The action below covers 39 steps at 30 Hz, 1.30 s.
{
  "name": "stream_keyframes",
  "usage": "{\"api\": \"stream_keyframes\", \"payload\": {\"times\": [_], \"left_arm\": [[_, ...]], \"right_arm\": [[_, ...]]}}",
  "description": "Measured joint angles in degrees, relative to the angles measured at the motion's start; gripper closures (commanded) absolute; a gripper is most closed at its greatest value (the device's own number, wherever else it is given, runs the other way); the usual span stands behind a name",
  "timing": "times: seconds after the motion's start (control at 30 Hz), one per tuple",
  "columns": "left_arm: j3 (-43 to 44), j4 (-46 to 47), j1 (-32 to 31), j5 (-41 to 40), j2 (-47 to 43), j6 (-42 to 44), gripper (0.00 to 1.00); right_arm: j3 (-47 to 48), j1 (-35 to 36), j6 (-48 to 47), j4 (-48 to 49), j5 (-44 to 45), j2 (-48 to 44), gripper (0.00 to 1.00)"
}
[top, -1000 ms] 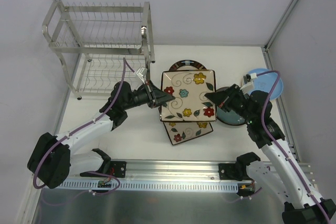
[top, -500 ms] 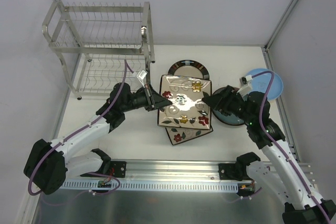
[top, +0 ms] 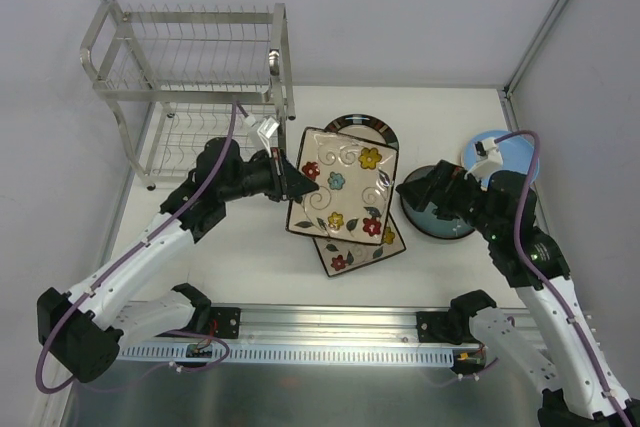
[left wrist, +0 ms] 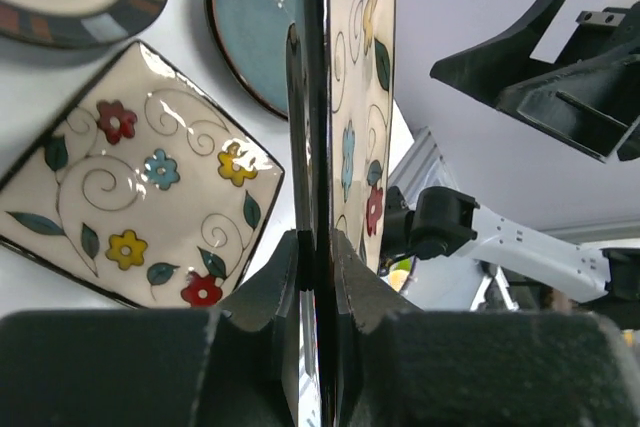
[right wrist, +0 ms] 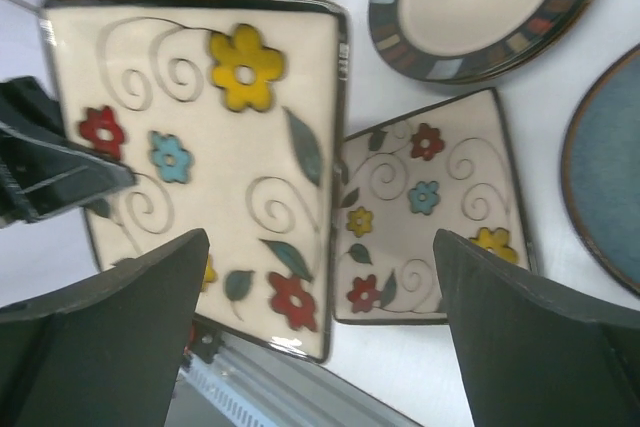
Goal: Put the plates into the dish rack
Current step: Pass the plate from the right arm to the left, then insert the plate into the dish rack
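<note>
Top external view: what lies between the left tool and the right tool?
The square floral plate, gripped by the left tool, short of the open right tool; the top view shows it.

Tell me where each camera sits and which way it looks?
Top: above and behind the robot, looking down on table, rack, left arm and right arm.
Left wrist: on the left gripper, looking along its jaws, shut on a square plate, edge-on.
Right wrist: on the right gripper, looking down between its open jaws at that plate's face.
Shared: all show the held plate and a second plate lying flat.
</note>
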Motion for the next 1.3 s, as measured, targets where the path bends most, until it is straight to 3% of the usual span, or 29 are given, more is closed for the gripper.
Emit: {"api": "stream_keyframes", "payload": {"times": [0.37,0.73,1.0,1.3], "left_arm": [[19.2,-11.1,0.0,0.1,0.2,12.3,1.0],[41.0,-13.8,1.7,-0.9,9.8,18.0,1.0],[52.0,-14.6,5.7,-6.4,16.3,21.0,1.0],[58.5,-11.3,15.6,-7.0,21.7,22.4,1.0]], "right_arm": [[8.4,0.0,-7.7,-11.4,10.1,-2.8,0.0],[12.9,0.0,-10.4,-17.2,18.2,-6.4,0.0],[12.9,0.0,-10.4,-18.4,19.2,-6.8,0.01],[12.9,0.0,-11.3,-18.3,17.8,-5.1,0.0]]}}
